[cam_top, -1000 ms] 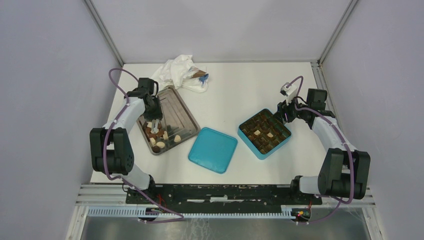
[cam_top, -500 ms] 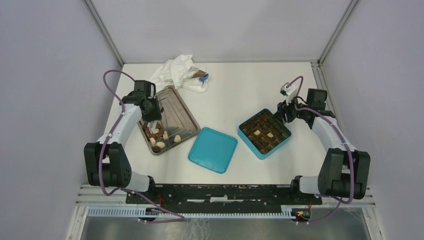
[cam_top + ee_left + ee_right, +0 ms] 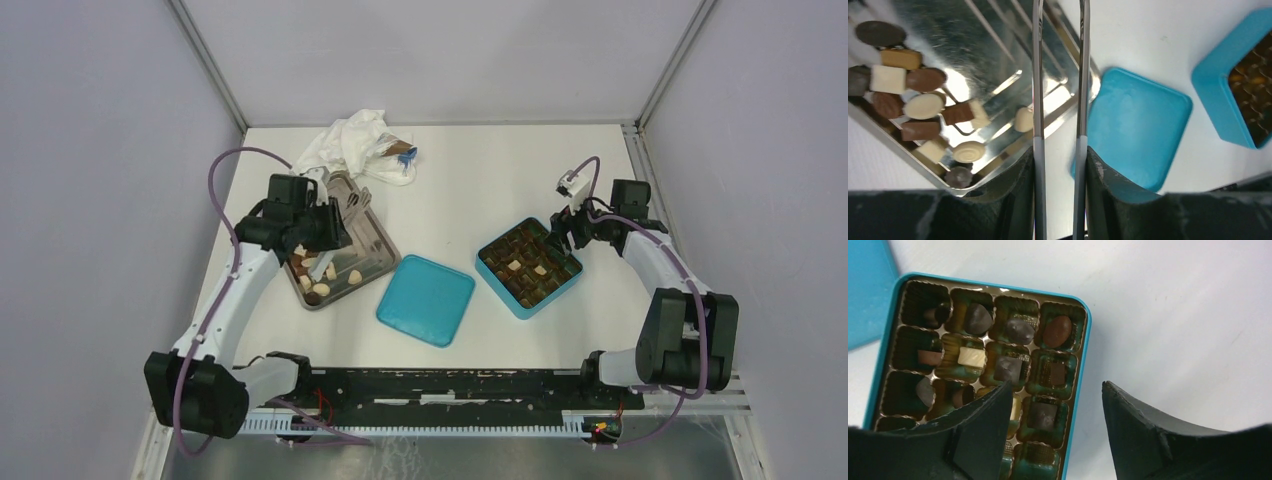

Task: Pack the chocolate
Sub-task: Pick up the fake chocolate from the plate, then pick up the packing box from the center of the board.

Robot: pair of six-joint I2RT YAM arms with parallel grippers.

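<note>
Several chocolate pieces (image 3: 315, 272), dark, brown and cream, lie at the near end of a metal tray (image 3: 372, 240); the left wrist view shows them (image 3: 923, 105) too. My left gripper (image 3: 330, 218) hangs over the tray, shut on thin metal tongs (image 3: 1037, 75) whose tips run out of view. The teal box (image 3: 497, 283) holds more chocolates (image 3: 1009, 369) in its cells. My right gripper (image 3: 1056, 387) is open over the box's right rim (image 3: 1083, 360), nothing between its fingers. It is also in the top view (image 3: 562, 232).
The teal lid (image 3: 426, 299) lies flat between tray and box. A crumpled white bag (image 3: 352, 140) with a blue-brown wrapper (image 3: 402, 156) sits at the back, beyond the tray. Enclosure walls stand close on both sides.
My left arm has risen off the chocolates and swung right, its tongs now over the tray's far side. The right gripper's jaws have spread wider above the box.
</note>
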